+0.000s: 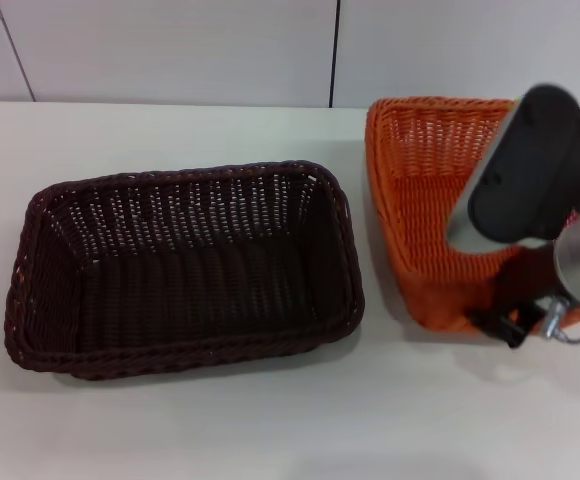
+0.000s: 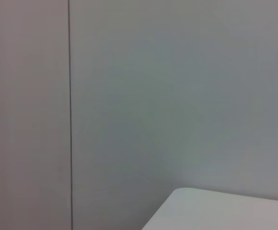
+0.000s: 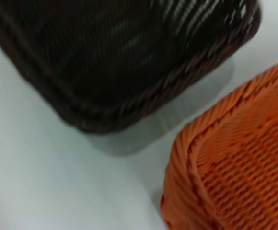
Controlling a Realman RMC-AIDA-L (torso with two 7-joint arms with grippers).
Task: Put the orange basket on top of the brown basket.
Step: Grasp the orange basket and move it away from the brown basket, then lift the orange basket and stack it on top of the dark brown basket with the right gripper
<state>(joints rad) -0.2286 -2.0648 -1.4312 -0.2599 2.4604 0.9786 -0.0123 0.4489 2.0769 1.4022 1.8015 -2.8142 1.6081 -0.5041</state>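
The brown basket (image 1: 185, 265) stands open side up on the white table at centre left; the right wrist view shows one of its corners (image 3: 115, 62). To its right, a small gap away, is the orange basket (image 1: 425, 190), whose near corner (image 3: 235, 163) also shows in the right wrist view. My right arm reaches over the orange basket's near right part and hides it. My right gripper (image 1: 505, 322) is down at that basket's near wall. My left gripper is out of view.
The white table (image 1: 170, 420) runs to a pale panelled wall (image 1: 170, 50) at the back. The left wrist view shows only that wall (image 2: 177, 96) and a corner of the table (image 2: 225, 213).
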